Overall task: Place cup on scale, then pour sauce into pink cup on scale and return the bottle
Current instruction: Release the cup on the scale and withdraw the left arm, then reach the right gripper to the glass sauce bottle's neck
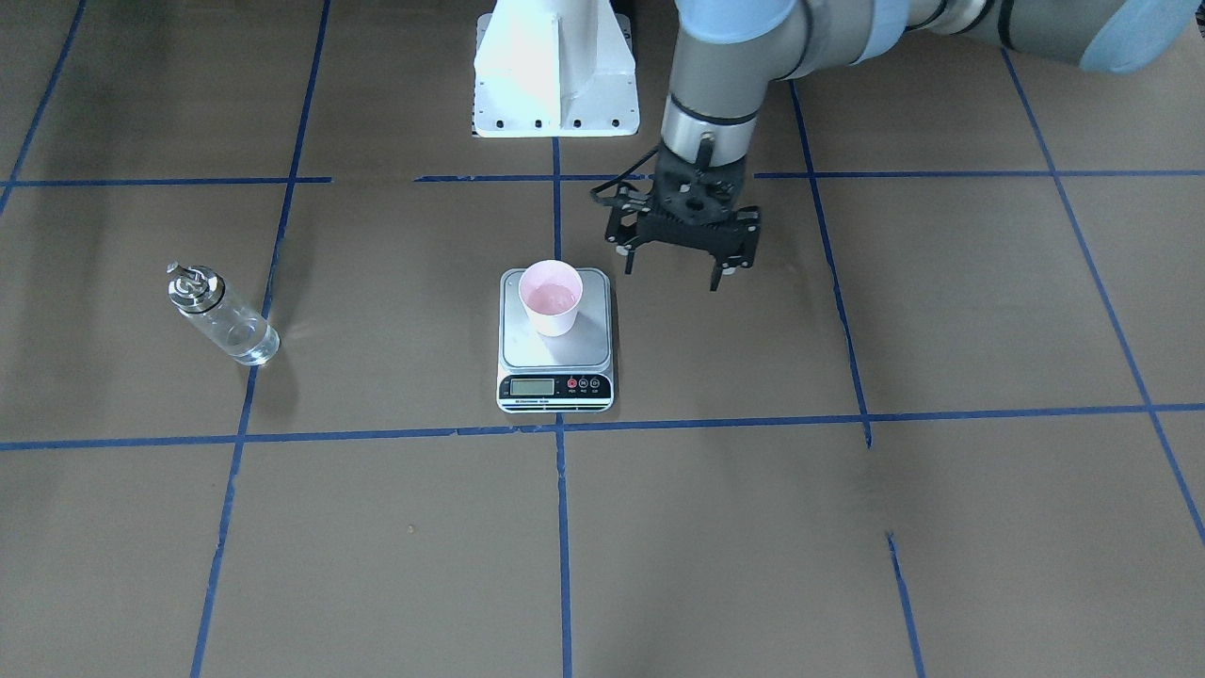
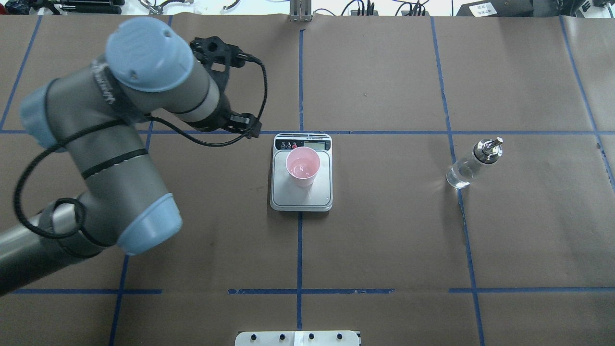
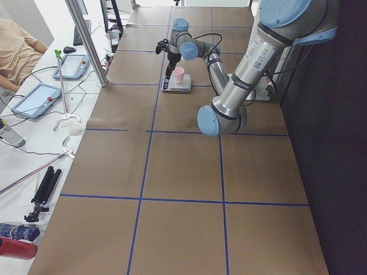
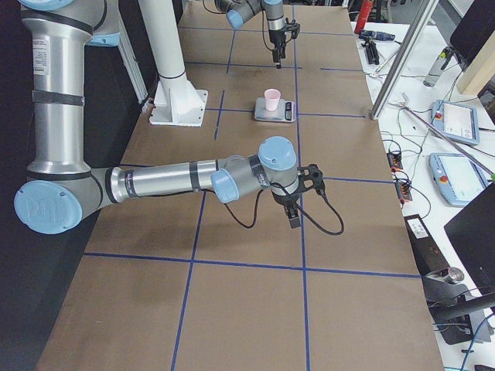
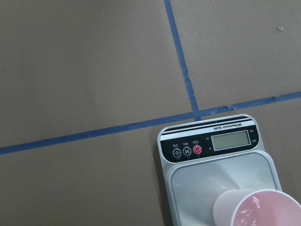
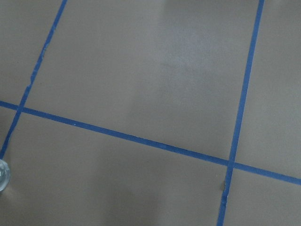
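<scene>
The pink cup (image 1: 551,297) stands upright on the steel platform of the scale (image 1: 555,386); its inside looks glossy. Both also show in the overhead view, cup (image 2: 302,166) on scale (image 2: 301,202), and in the left wrist view, cup (image 5: 256,209) and scale (image 5: 207,146). My left gripper (image 1: 670,273) hangs open and empty just beside the scale, apart from the cup. The glass bottle (image 1: 224,318) with its silver spout stands alone on the table (image 2: 473,163), clear liquid inside. My right gripper (image 4: 292,212) shows only in the exterior right view; I cannot tell its state.
Brown paper with blue tape lines (image 2: 299,72) covers the table. The white robot base (image 1: 555,71) stands behind the scale. The bottle's edge (image 6: 2,175) shows at the right wrist view's lower left. Tablets and cables (image 4: 452,124) lie beyond the table's edge.
</scene>
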`<action>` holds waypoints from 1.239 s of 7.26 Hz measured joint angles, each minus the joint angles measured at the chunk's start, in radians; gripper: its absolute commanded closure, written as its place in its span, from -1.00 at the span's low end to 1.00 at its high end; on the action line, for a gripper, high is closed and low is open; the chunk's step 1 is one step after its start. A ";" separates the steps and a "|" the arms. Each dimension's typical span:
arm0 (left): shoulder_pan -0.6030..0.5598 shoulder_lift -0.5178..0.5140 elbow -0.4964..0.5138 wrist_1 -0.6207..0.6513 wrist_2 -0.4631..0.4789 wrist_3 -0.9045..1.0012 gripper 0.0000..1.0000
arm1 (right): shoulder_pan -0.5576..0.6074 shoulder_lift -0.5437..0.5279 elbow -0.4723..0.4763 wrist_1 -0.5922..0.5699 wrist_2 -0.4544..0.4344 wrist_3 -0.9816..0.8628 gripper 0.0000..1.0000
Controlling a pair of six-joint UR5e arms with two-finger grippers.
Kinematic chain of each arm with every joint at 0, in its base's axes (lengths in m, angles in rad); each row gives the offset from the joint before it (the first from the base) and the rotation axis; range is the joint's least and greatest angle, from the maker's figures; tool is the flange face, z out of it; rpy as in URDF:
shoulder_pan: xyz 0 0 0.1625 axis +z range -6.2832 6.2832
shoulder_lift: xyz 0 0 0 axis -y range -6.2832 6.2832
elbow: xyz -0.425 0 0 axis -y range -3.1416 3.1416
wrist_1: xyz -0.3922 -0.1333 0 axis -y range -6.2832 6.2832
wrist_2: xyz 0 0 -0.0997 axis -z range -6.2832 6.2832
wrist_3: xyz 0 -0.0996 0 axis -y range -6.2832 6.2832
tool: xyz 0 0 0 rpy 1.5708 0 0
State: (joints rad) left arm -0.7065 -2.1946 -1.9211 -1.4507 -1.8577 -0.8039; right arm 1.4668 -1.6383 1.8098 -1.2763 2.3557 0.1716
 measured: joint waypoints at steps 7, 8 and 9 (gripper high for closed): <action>-0.866 0.399 0.294 -0.002 -0.332 1.101 -1.00 | -0.329 0.021 0.362 -0.007 -0.151 0.686 -1.00; -0.946 0.426 0.363 -0.024 -0.345 1.181 -1.00 | -0.401 0.002 0.410 -0.008 -0.218 0.754 -1.00; -0.998 0.471 0.393 -0.045 -0.349 1.247 -1.00 | -0.488 -0.032 0.459 -0.008 -0.315 0.805 -1.00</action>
State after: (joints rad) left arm -1.7047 -1.7236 -1.5283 -1.4953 -2.2067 0.4435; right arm 0.9786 -1.6701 2.2690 -1.2842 2.0412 0.9761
